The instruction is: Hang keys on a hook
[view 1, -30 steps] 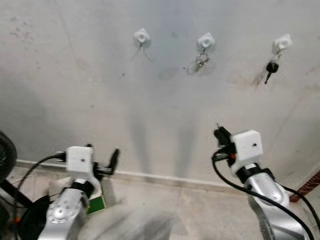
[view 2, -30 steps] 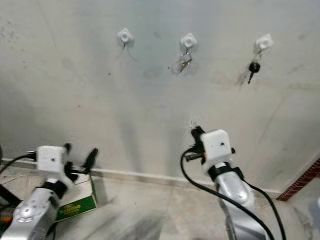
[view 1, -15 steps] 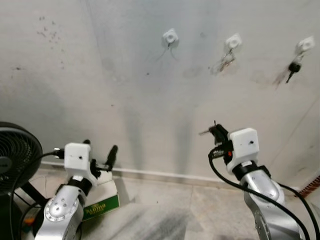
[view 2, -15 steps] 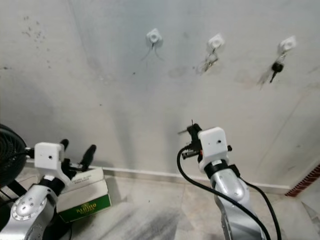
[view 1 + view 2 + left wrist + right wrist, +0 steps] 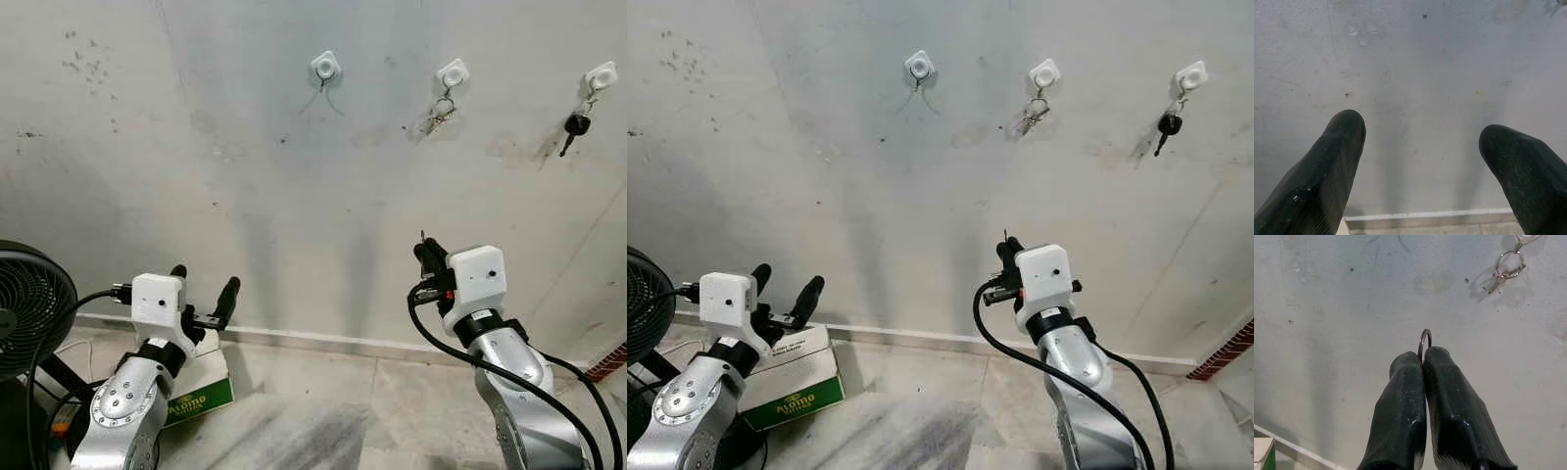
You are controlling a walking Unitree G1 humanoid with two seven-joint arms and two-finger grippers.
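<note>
A grey, stained plaster wall (image 5: 196, 147) faces the robot. High on it sit three small white hooks in a row. The left hook (image 5: 325, 67) carries no keys; thin scratch marks fan out below it. The middle hook (image 5: 452, 73) holds a silver key bunch (image 5: 436, 117) on a ring. The right hook (image 5: 601, 76) holds a black-headed key (image 5: 574, 127).

The right pincer (image 5: 1422, 363) is raised in front of the wall, well below the hooks and roughly under the middle one. Its two black fingers (image 5: 1400, 406) are pressed together, pinching a thin metal key ring (image 5: 1424, 340) whose upper loop pokes out above the fingertips. What hangs from the ring cannot be made out. In the right wrist view the silver key bunch shows on the wall beyond the fingertips, apart from the held ring. A black cable (image 5: 460, 352) loops from the right arm's white wrist block.

The left pincer (image 5: 204, 292) sits low on the robot's left, near the foot of the wall, its fingers spread apart and holding nothing; its wrist view looks at bare wall and a pale skirting strip (image 5: 323, 341).

On the tiled floor (image 5: 294, 421) by the left arm lies a white and green box (image 5: 201, 399), with a black fan (image 5: 29, 304) just beside it.
</note>
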